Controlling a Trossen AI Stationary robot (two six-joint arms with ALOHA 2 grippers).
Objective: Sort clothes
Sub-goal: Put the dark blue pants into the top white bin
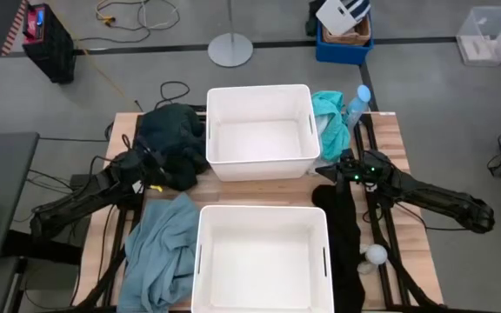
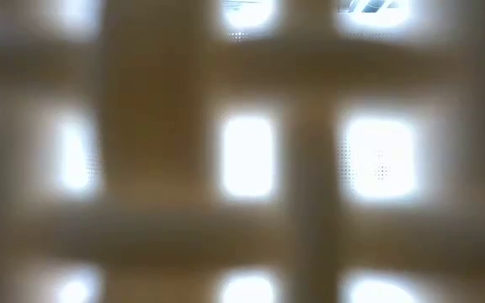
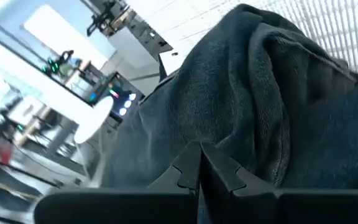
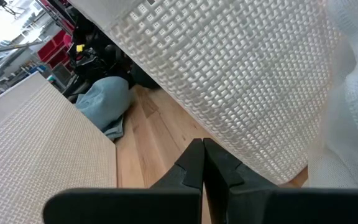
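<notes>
A dark green-black garment (image 1: pixel 172 143) lies heaped on the table at the far left, beside the far white bin (image 1: pixel 307 161). My left gripper (image 1: pixel 150 169) is shut at its near side, and the garment fills the left wrist view (image 3: pixel 247 93). A dusty blue-grey garment (image 1: pixel 159 252) lies at the near left. A turquoise garment (image 1: pixel 329 117) lies right of the far bin. A black garment (image 1: pixel 344 235) lies along the right side. My right gripper (image 1: pixel 327 172) is shut and empty, raised beside the far bin's near right corner, at the black garment's far end. My left gripper's shut fingertips (image 3: pixel 191 163) stand against the dark garment's near side, coming level from the table's near left. I cannot tell whether they touch the cloth. No cloth shows between the fingers.
The near white bin (image 1: pixel 200 261) and the far bin take up the table's middle, with a narrow wooden strip between them. A clear blue-capped bottle (image 1: pixel 356 106) stands at the far right. A small white ball (image 1: pixel 374 254) lies at the near right. A bin's lattice wall (image 2: pixel 133 151) blocks the low view.
</notes>
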